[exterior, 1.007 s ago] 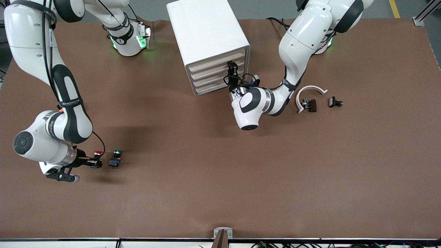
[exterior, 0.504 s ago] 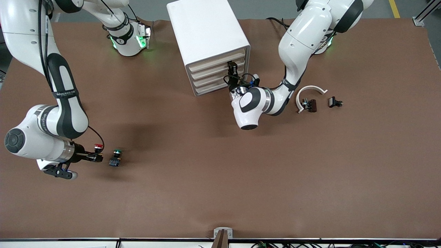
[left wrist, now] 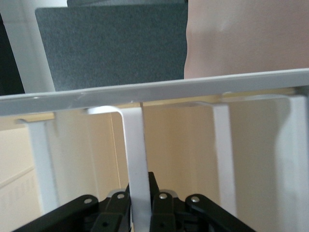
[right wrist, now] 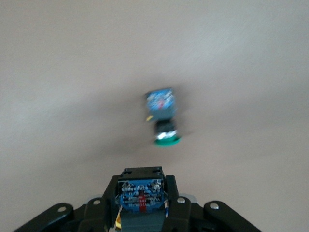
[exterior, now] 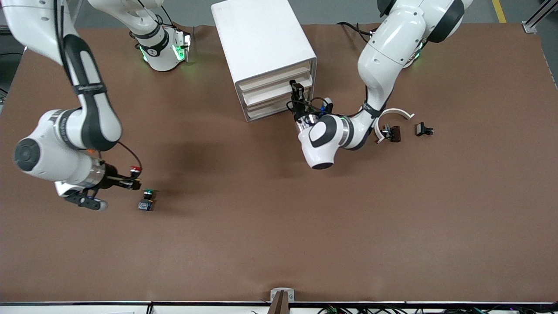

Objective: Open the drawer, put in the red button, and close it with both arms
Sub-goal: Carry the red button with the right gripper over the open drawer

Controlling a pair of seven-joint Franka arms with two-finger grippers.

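Note:
The white cabinet [exterior: 261, 39] stands at the table's middle, close to the arms' bases. My left gripper [exterior: 298, 90] is shut on the front edge of the drawer [exterior: 270, 89], which sticks out a little. In the left wrist view the jaws [left wrist: 141, 193] clamp that white edge [left wrist: 135, 154]. My right gripper [exterior: 133, 179] is shut on the red button [exterior: 135, 169] and holds it above the table near the right arm's end. The right wrist view shows the button's bluish base [right wrist: 141, 191] between the fingers. The green button [exterior: 147, 199] lies on the table below it and also shows in the right wrist view [right wrist: 163, 121].
A white curved piece [exterior: 392, 115] and two small dark parts [exterior: 391, 133] [exterior: 423, 129] lie toward the left arm's end of the table. The right arm's base [exterior: 161, 48] stands beside the cabinet.
My right gripper has risen with the red button, away from the green button. My left gripper has moved toward the front camera, drawing the drawer out a little.

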